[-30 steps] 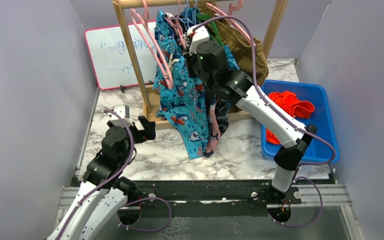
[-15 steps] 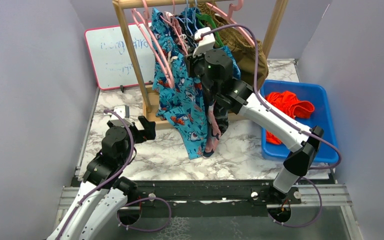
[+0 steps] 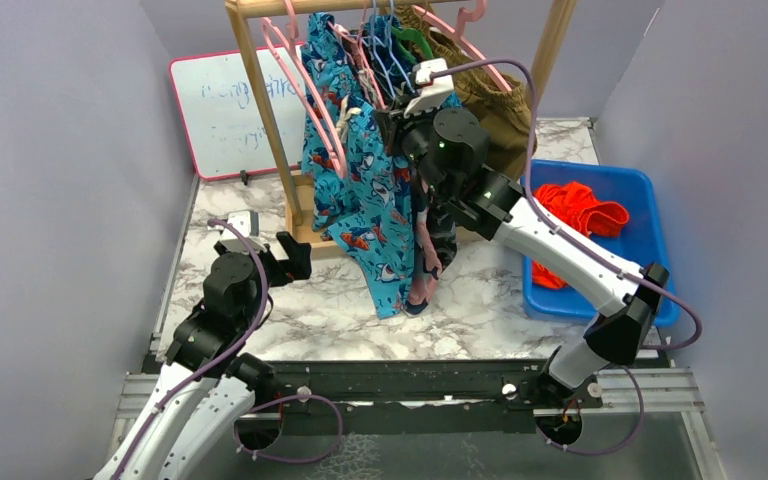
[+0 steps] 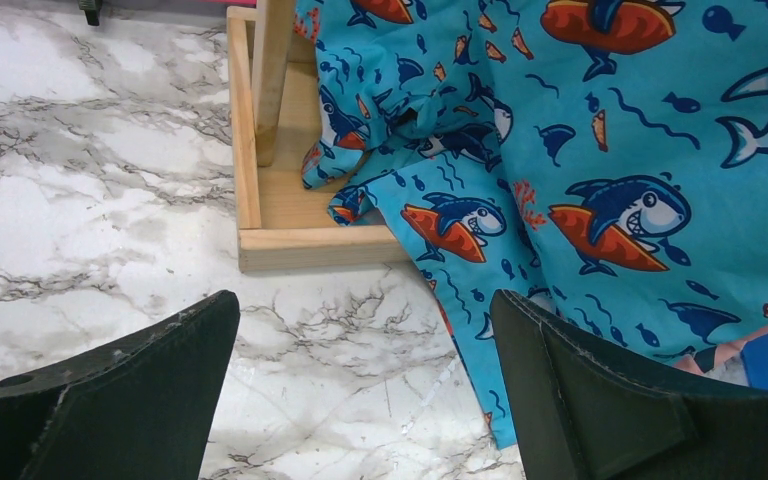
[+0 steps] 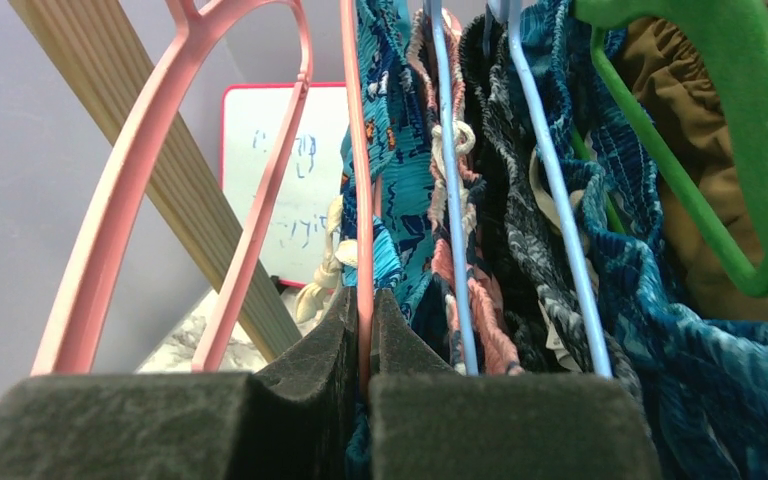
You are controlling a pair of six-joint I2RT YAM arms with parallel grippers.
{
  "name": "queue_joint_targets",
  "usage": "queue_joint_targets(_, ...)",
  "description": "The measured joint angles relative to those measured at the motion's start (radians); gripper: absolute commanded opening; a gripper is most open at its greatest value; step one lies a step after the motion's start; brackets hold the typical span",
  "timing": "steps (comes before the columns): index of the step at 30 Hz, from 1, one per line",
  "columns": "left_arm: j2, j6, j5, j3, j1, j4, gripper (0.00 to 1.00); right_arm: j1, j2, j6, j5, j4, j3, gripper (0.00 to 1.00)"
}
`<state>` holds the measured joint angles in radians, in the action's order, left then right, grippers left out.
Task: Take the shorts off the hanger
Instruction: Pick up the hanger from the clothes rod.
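Blue shark-print fabric shorts (image 3: 365,205) hang lengthwise from the wooden rack (image 3: 260,110), draped against the thin pink plastic hanger (image 5: 357,180) that your right gripper (image 5: 362,335) pinches tight. Your left gripper (image 4: 360,390) sits agape, low and farther off.

Right hand (image 5: 360,315) and its pinched pink hanger (image 5: 357,150) higher than a second ago.

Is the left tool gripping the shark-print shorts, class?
No: the left tool stands open over the marble table, jaws wide apart with nothing between them, and the shark-print shorts lie ahead of it.
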<state>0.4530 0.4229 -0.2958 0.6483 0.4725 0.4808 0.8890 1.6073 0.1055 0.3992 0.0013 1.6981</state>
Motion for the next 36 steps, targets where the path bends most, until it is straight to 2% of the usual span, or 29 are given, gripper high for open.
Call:
queue_joint_targets(15, 0.015, 0.0, 0.0, 0.0, 0.0, 0.0, 0.99, 0.0, -0.073, 0.065, -0.095, -0.028, -0.039, 0.01)
queue_joint_targets(25, 0.011, 0.0, 0.0, 0.0, 0.0, 0.0, 0.99, 0.0, -0.303, 0.149, -0.218, -0.136, -0.349, 0.01)
queue_joint_targets(30, 0.011, 0.0, 0.0, 0.0, 0.0, 0.0, 0.99, 0.0, -0.393, 0.19, -0.283, -0.215, -0.431, 0.01)
queue_joint_targets(36, 0.0, 0.0, -0.001, 0.0, 0.0, 0.0, 0.99, 0.0, -0.629, 0.284, -0.289, -0.283, -0.661, 0.01)
